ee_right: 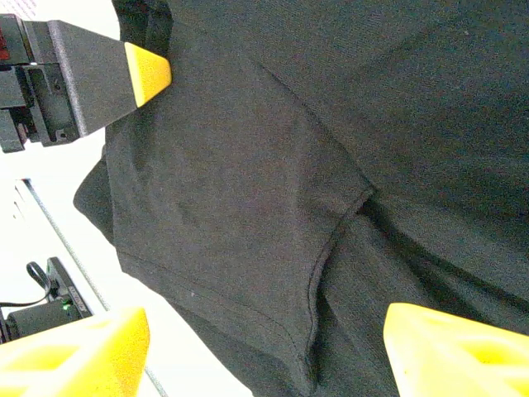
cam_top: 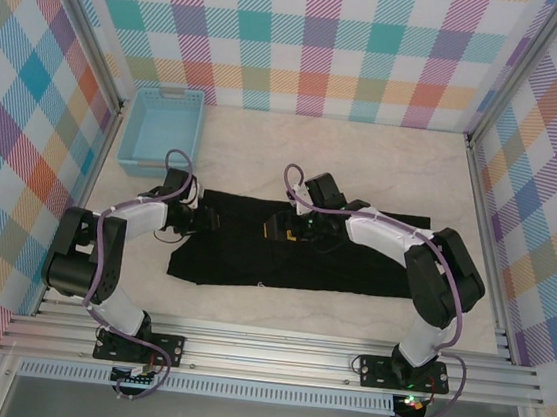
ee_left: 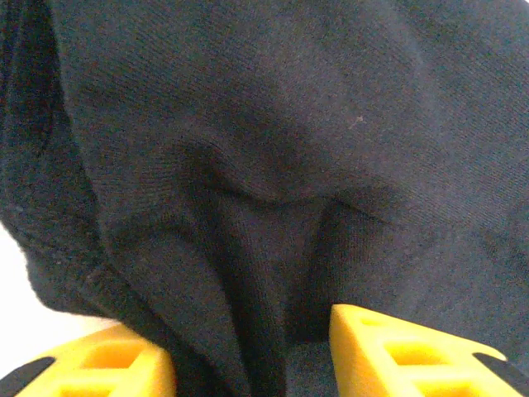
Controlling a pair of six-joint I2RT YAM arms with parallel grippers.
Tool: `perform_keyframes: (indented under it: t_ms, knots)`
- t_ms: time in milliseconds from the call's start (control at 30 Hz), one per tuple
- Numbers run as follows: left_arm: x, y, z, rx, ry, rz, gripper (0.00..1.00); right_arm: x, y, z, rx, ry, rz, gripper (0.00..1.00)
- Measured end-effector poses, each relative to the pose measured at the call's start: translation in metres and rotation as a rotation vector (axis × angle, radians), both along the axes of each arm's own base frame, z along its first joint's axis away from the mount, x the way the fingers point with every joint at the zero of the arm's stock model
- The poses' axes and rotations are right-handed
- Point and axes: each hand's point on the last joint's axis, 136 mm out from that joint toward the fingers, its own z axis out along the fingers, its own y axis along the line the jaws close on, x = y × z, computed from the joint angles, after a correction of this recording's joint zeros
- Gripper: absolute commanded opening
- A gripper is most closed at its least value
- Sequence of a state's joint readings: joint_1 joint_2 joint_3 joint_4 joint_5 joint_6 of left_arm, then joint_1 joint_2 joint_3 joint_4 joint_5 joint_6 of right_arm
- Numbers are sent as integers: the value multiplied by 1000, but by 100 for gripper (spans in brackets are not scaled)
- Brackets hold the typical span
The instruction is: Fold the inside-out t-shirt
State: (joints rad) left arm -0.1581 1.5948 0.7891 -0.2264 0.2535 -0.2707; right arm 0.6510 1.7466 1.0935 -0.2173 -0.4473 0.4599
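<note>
Black, soft cotton: the inside-out short-sleeved t-shirt (cam_top: pixel 252 266) lies flat on the pale tabletop (cam_top: pixel 365 158), spread as a wide band. Its nearest corner sits just in front of and to the right of the light blue plastic basket (cam_top: pixel 155 168), close to it but apart, and the cloth runs on away from the basket to the right. The edge facing the arms' bases looks fairly straight, while the end closest to the basket is rumpled.

At that rumpled end the left gripper (cam_top: pixel 204 222) is down on the cloth. From its wrist camera, a fold of the dark fabric rises between the two yellow fingers (ee_left: pixel 388 347) and touches both of them, with creases running toward the gap. Whether they have truly clamped on the fold I cannot tell.

Farther from the basket, about halfway along the shirt's far edge, the right gripper (cam_top: pixel 291 235) hangs over the fabric. Its yellow fingers (ee_right: pixel 74 347) stand wide apart, released and holding nothing. Between them, lower down, lies a sleeve (ee_right: pixel 231 207) with its stitched hem, flat against the body of the shirt.

Beyond the basket and round the tabletop stand walls of pastel plaid cloth (cam_top: pixel 319 32).
</note>
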Motion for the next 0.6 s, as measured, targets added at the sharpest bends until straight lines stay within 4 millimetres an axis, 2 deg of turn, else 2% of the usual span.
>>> perform_keyframes:
  t_ms: [67,267,467,600]
  knots:
    - [-2,-9,-1,-32,11,-23,28,0,0,-1,-2,2,0,75]
    - [-3,-18,0,-71,17,-34,0,0,0,-9,-13,19,-3,74]
    - [-5,-18,2,-93,22,11,0,1,-4,-13,-32,22,-10,74]
    - [-9,-11,18,-107,9,62,0,7,-15,-13,-54,14,-35,74]
